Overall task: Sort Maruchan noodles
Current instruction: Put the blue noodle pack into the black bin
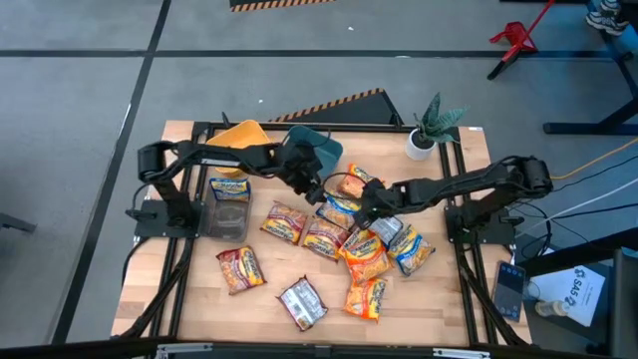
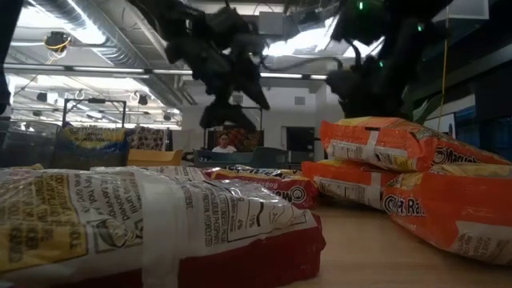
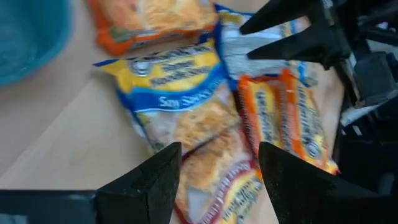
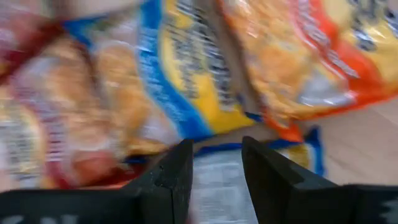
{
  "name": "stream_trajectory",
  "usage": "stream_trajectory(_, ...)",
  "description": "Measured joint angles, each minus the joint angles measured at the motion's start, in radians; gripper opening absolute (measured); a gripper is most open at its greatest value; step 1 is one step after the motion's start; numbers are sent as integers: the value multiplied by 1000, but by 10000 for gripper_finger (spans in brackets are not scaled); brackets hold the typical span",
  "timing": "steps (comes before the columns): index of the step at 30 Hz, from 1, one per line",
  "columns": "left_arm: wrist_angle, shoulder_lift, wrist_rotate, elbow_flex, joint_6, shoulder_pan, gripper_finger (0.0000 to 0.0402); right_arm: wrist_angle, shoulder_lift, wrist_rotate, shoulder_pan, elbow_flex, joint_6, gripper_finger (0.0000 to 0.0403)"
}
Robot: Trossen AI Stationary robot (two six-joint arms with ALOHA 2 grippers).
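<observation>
Several Maruchan packets lie flat on the wooden table [image 1: 199,309]: orange ones [image 1: 365,255], red-maroon ones [image 1: 285,223] and blue-silver ones [image 1: 410,249]. My left gripper [image 1: 317,189] [image 3: 219,171] hovers open over a blue-and-yellow packet [image 3: 177,106] [image 1: 339,210] in the middle of the pile. My right gripper [image 1: 362,211] [image 4: 216,171] reaches in from the right, closed on a silvery packet face [image 4: 217,186] beside that blue packet [image 4: 186,81]. It also shows in the left wrist view [image 3: 292,40]. The two grippers stand close together. My right gripper's fingers [image 4: 175,177] stand on either side of a strip of the silvery packet, coming from above.
A yellow bin [image 1: 239,135] and a teal bin [image 1: 321,148] sit at the far edge. A clear container [image 1: 225,211] near the left arm holds a blue packet [image 1: 230,186]. A potted plant [image 1: 427,135] stands far right. In the low view, packets [image 2: 160,224] fill the foreground.
</observation>
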Motion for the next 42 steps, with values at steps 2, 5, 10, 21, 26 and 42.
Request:
stream_trajectory(2,5,27,-1,0,-19,4,209,3,0,-9,-13,-18,-1,127)
stream_trajectory(5,32,75,-8,0,-40,-5,209,16,9,0,-14,-49,-1,127)
stream_trajectory(10,60,124,-109,1,-66,-23,209,75,16,-1,-14,-81,-1,127)
stream_trajectory(21,91,218,-153,1,-124,-25,209,93,0,-62,-12,-21,-128,127)
stream_trajectory(26,137,238,-114,0,-147,-26,209,42,47,-53,-12,-17,-201,127)
stream_trajectory(42,194,276,-64,1,-195,-32,209,66,130,-86,-18,-17,-217,127)
